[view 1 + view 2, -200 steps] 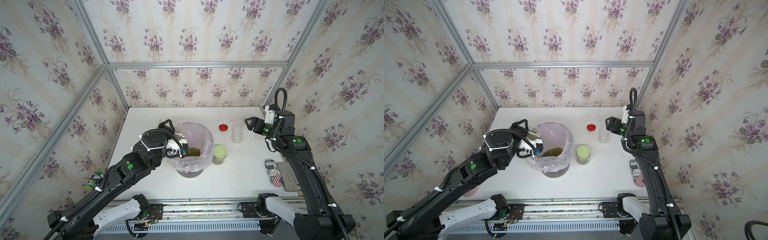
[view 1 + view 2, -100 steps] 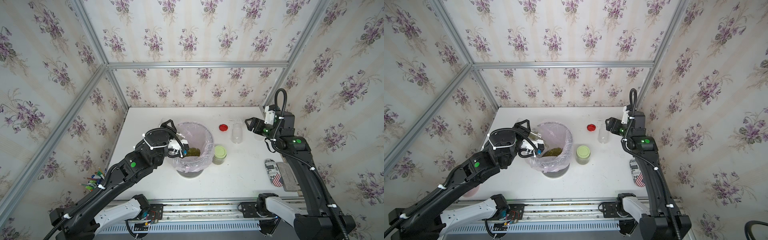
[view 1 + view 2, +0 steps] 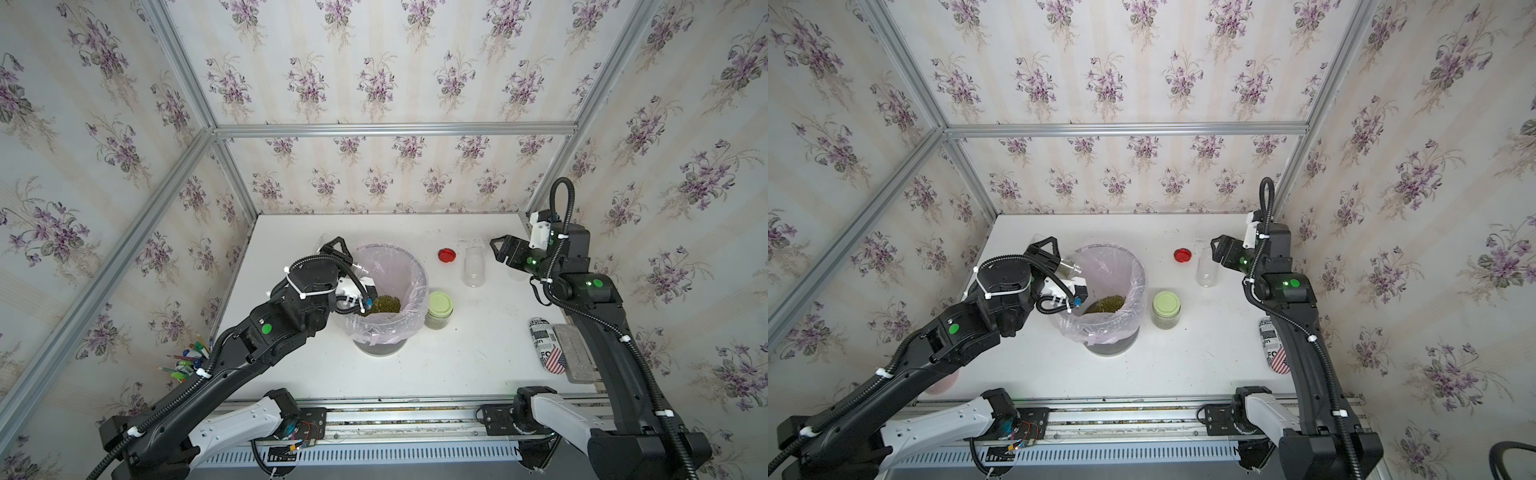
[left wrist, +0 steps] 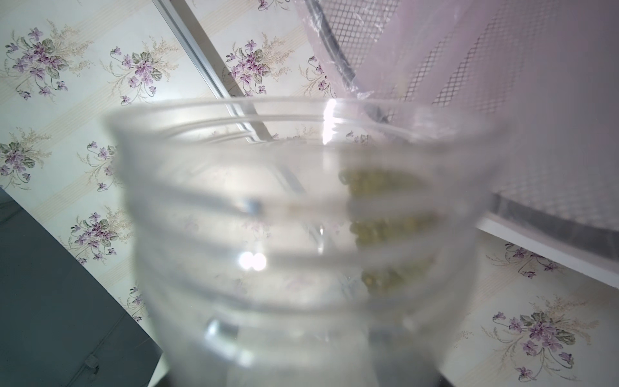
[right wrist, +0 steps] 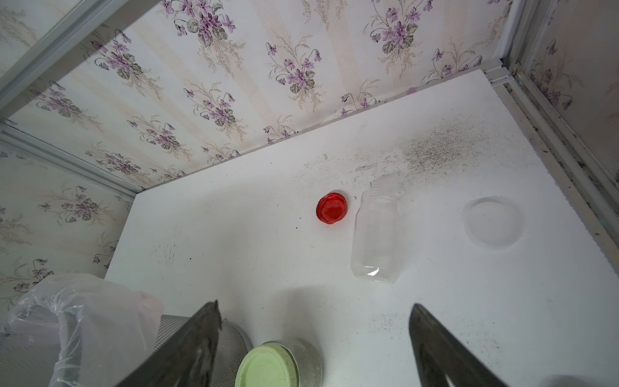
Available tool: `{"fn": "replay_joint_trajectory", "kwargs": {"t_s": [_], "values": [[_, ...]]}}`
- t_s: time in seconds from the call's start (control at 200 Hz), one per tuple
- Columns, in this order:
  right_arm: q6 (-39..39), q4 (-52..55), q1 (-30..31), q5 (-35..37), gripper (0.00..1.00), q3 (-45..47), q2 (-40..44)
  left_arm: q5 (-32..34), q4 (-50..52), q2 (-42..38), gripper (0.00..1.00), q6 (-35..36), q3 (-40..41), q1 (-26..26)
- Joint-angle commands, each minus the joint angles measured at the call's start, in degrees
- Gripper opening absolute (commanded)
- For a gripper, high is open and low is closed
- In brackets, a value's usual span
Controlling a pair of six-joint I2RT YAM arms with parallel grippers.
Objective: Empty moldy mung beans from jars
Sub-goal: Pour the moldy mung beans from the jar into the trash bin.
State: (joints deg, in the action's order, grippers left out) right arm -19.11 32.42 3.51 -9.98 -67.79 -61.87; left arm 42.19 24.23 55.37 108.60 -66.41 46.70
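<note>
The white table (image 3: pixel 457 365) fills the lower middle of both top views. At frame centre stands the bin (image 3: pixel 420 276), lined with pink plastic. The left arm (image 3: pixel 232 353) reaches in from the lower left to the bin's left rim. Its wrist has crept slightly rightward since a second ago. The left gripper (image 3: pixel 1054 257) is clamped on a tilted jar (image 3: pixel 1070 269) (lidless, its threaded mouth fills the left wrist view), which is at the rim as before. At the table's right edge the right gripper (image 3: pixel 498 249) has not moved, and its jaws stand apart around nothing. Just left of it an empty jar (image 3: pixel 474 270) lies on its side. A capped jar (image 3: pixel 436 322) with a pale green lid (image 5: pixel 268 367) sits just right of the bin. A red lid (image 3: pixel 447 254) lies beside the empty jar. The mung beans (image 3: pixel 384 305) are heaped in the bin, and more line one side of the tilted jar.
</note>
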Motion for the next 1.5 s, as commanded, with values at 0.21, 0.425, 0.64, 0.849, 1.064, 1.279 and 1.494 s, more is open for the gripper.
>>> {"fn": "replay_joint_trajectory", "kwargs": {"t_s": [0.21,0.425,0.64,0.849,1.064,1.279,1.494], "values": [[-0.13,-0.98,0.09,-0.20,0.86,-0.32,0.25,-0.72,-4.56,0.55,0.48,6.46,0.30,-0.02],[0.04,-0.70,0.10,0.22,0.86,-0.08,0.74,-0.91,-5.42,0.61,0.47,9.13,1.27,-0.03],[-0.13,-0.70,0.09,-0.07,0.86,-0.25,0.46,-2.08,-5.34,1.22,0.47,10.40,1.05,-0.03],[-0.13,-0.57,0.09,-0.45,0.86,-0.91,0.25,-2.63,-5.32,2.17,0.47,13.39,0.59,-0.03],[-0.31,-0.30,0.04,-0.21,0.86,-0.50,0.76,-2.88,-5.51,2.97,0.44,16.58,0.58,-0.03],[-0.32,-0.08,0.08,0.14,0.86,-0.15,1.17,-3.65,-5.60,3.62,0.46,18.21,0.22,0.14],[-0.57,-0.08,0.10,-0.12,0.86,-0.47,0.96,-3.08,-7.58,3.94,0.45,18.80,-1.46,0.38]]}}
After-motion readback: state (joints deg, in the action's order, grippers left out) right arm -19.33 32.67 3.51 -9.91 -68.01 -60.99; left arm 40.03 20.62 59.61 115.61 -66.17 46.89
